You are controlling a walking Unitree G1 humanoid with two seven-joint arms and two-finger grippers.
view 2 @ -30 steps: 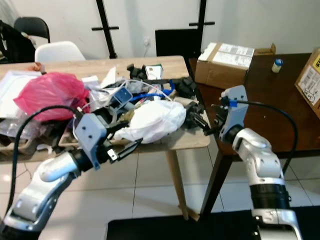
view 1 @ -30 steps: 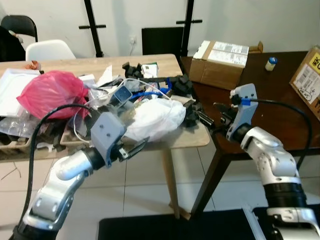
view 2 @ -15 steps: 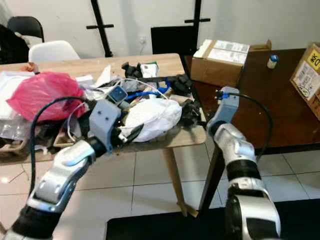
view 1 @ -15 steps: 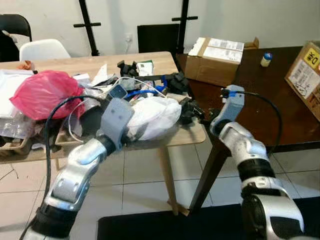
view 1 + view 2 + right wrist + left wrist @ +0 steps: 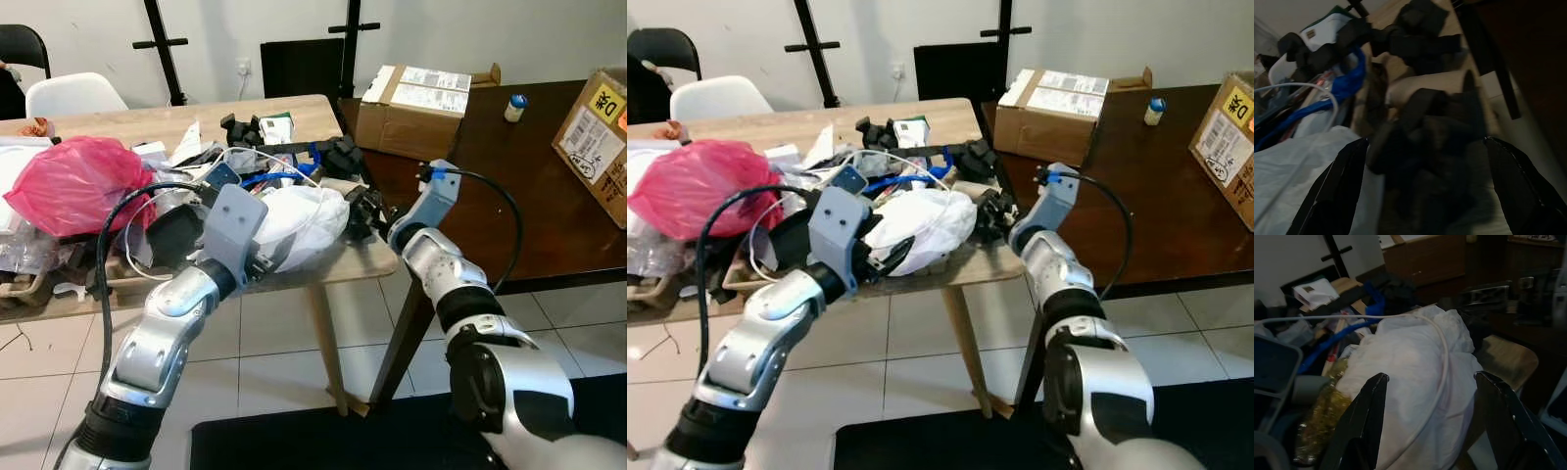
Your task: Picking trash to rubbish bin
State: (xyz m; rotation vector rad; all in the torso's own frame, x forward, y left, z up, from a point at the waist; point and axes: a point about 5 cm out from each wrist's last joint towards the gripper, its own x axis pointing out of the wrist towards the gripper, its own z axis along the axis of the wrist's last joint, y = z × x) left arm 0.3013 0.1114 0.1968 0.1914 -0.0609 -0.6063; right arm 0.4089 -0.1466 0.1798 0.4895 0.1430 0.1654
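Left wrist view has our left end effector (image 5: 1427,423) spread wide, fingers either side of the white plastic bag (image 5: 1415,377) but not closed on it. The bag lies at the counter's near edge, by its near right corner, amid the trash pile. Right end effector (image 5: 1420,188) is also released — fingers flank the black crumpled clump (image 5: 1435,122) at that same corner of the counter (image 5: 377,259).

We judge the step as reach-to-grasp, pick not yet made. Next move calls for closing on the bag, then lifting clear of the white cable (image 5: 1442,350) draped over it.

Room: open tiled floor (image 5: 284,343) on the near side for pulling back; the dark table (image 5: 529,186) sits just beside on the right, tight for our right arm. Rubbish bin — cannot tell where.
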